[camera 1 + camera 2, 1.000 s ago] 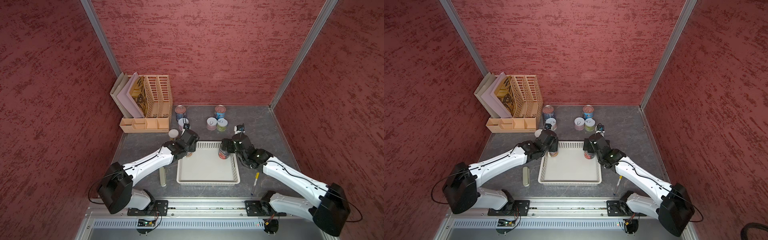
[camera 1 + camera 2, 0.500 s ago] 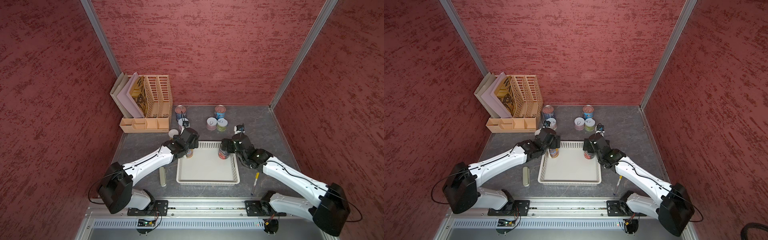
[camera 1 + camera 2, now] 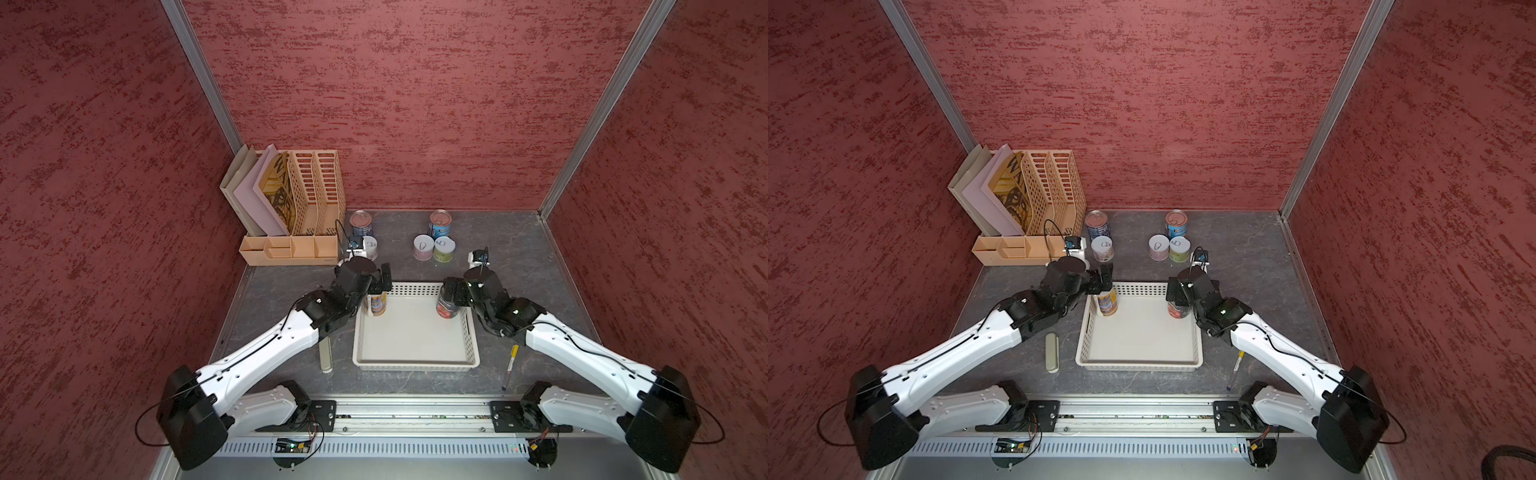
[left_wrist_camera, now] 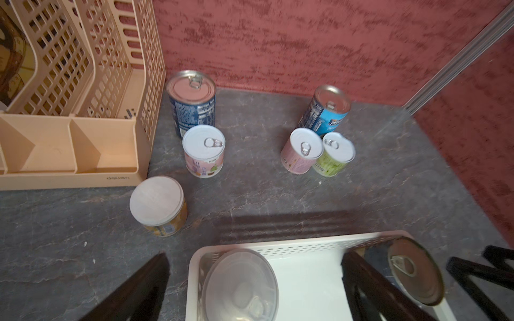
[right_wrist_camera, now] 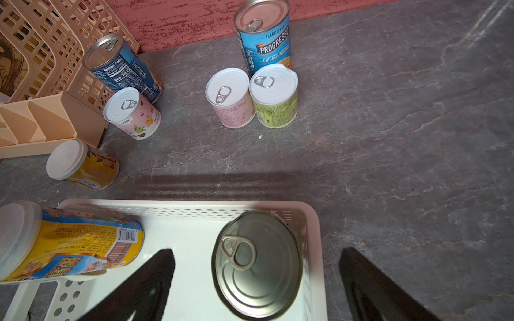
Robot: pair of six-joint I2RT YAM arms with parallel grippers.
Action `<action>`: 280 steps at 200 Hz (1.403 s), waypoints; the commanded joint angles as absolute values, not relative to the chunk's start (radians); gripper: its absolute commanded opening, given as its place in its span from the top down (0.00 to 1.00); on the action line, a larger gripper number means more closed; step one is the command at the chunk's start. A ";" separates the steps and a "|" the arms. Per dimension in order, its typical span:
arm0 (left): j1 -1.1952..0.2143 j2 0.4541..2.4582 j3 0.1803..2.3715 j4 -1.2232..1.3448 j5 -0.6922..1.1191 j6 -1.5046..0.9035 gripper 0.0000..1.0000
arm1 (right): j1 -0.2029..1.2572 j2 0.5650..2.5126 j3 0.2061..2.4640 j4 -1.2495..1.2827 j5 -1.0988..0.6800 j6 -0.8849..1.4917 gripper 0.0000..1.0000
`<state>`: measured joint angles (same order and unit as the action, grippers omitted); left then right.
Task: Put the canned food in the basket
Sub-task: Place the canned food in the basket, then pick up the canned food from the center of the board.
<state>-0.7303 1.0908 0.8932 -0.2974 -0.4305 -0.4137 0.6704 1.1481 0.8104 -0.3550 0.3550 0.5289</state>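
— How does the left gripper (image 4: 250, 289) stand?

— We see its fingers (image 4: 133, 291) spread wide. The tall yellow can (image 4: 239, 283) stands below them inside the basket (image 4: 306, 241), clear of both. One finger hangs outside the basket wall, over the table (image 4: 278, 194); the other is above the basket.

— And the right gripper (image 5: 257, 254)?

— Parted as well. Its fingers (image 5: 144, 283) flank the red-labelled can (image 5: 257, 266), and we can make out no contact on either side. One finger is within the basket and the other is past its wall. In both top views these two cans stand in the basket's two far corners.

— What do we find beyond the fingertips?

— Six cans on the table, all outside the basket. Ahead of the left fingertips the short orange tin (image 4: 158, 205) is nearest, a little off the basket's far wall. Farther out is the patterned white-topped tin (image 4: 203, 151), just in front of the dark blue can (image 4: 192, 105). Ahead of the right fingertips the pink tin (image 5: 230, 97) and the green tin (image 5: 274, 96) stand side by side, touching or nearly so. The light blue can (image 5: 264, 41) is close behind them.

— Anything else near us?

— The tan file organizer (image 3: 307, 208) stands beyond the left fingers, beside the dark blue can. Back from the left fingers, toward the arm's base, a beige case (image 3: 327, 353) lies alongside the basket. Back from the right fingers, a pen (image 3: 510, 365) lies on the table.
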 commanded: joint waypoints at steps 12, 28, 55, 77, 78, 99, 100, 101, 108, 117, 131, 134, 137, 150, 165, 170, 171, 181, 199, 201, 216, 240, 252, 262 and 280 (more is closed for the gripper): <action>-0.729 1.001 0.834 -0.249 -0.477 -0.420 0.00 | 0.666 1.161 0.862 -0.362 0.375 0.512 0.02; -0.727 0.993 0.836 -0.264 -0.503 -0.427 0.00 | 0.665 1.180 0.883 -0.364 0.383 0.510 0.02; -0.720 0.982 0.838 -0.299 -0.577 -0.451 0.00 | 0.643 1.215 0.945 -0.336 0.371 0.519 0.02; -0.684 0.955 0.824 -0.309 -0.559 -0.474 0.00 | 0.607 1.276 1.049 -0.341 0.332 0.523 0.02; -0.682 0.954 0.825 -0.310 -0.558 -0.475 0.00 | 0.605 1.282 1.056 -0.342 0.331 0.523 0.02; -0.633 0.921 0.816 -0.335 -0.519 -0.509 0.00 | 0.543 1.379 1.161 -0.347 0.316 0.526 0.02; -0.629 0.920 0.816 -0.335 -0.517 -0.511 0.00 | 0.539 1.384 1.165 -0.347 0.314 0.525 0.02; -0.627 0.918 0.814 -0.336 -0.516 -0.512 0.00 | 0.537 1.388 1.168 -0.347 0.314 0.526 0.02; -0.609 0.905 0.809 -0.340 -0.500 -0.523 0.00 | 0.513 1.426 1.198 -0.346 0.301 0.531 0.02; -0.585 0.888 0.801 -0.343 -0.479 -0.535 0.00 | 0.486 1.489 1.235 -0.346 0.289 0.535 0.02; -0.552 0.863 0.788 -0.345 -0.447 -0.553 0.00 | 0.469 1.557 1.278 -0.321 0.306 0.497 0.02; -0.548 0.859 0.785 -0.344 -0.440 -0.556 0.00 | 0.469 1.573 1.290 -0.316 0.319 0.487 0.02; -0.541 0.855 0.783 -0.344 -0.432 -0.559 0.00 | 0.468 1.581 1.295 -0.314 0.327 0.480 0.02; -0.518 0.846 0.775 -0.340 -0.404 -0.567 0.00 | 0.462 1.643 1.352 -0.314 0.355 0.446 0.02; -0.494 0.847 0.772 -0.342 -0.378 -0.577 0.00 | 0.452 1.704 1.415 -0.339 0.346 0.434 0.02; -0.485 0.852 0.773 -0.344 -0.366 -0.581 0.00 | 0.447 1.727 1.437 -0.347 0.339 0.433 0.02; -0.483 0.852 0.772 -0.345 -0.364 -0.581 0.00 | 0.445 1.730 1.440 -0.348 0.338 0.433 0.01; -0.467 0.858 0.772 -0.348 -0.345 -0.590 0.00 | 0.439 1.763 1.465 -0.347 0.320 0.428 0.01; -0.442 0.871 0.772 -0.351 -0.316 -0.603 0.00 | 0.430 1.818 1.505 -0.343 0.305 0.415 0.02; -0.441 0.872 0.771 -0.350 -0.314 -0.604 0.00 | 0.430 1.826 1.513 -0.343 0.302 0.412 0.02; -0.433 0.880 0.771 -0.350 -0.304 -0.608 0.00 | 0.426 1.886 1.553 -0.346 0.291 0.404 0.01; -0.427 0.888 0.770 -0.349 -0.293 -0.612 0.00 | 0.417 1.998 1.651 -0.393 0.288 0.404 0.02; -0.426 0.889 0.770 -0.348 -0.290 -0.613 0.00 | 0.413 2.046 1.695 -0.410 0.286 0.392 0.01; -0.423 0.889 0.771 -0.350 -0.288 -0.612 0.00 | 0.411 2.083 1.732 -0.432 0.298 0.387 0.01; -0.422 0.888 0.770 -0.350 -0.280 -0.615 0.00 | 0.403 2.126 1.787 -0.468 0.331 0.386 0.02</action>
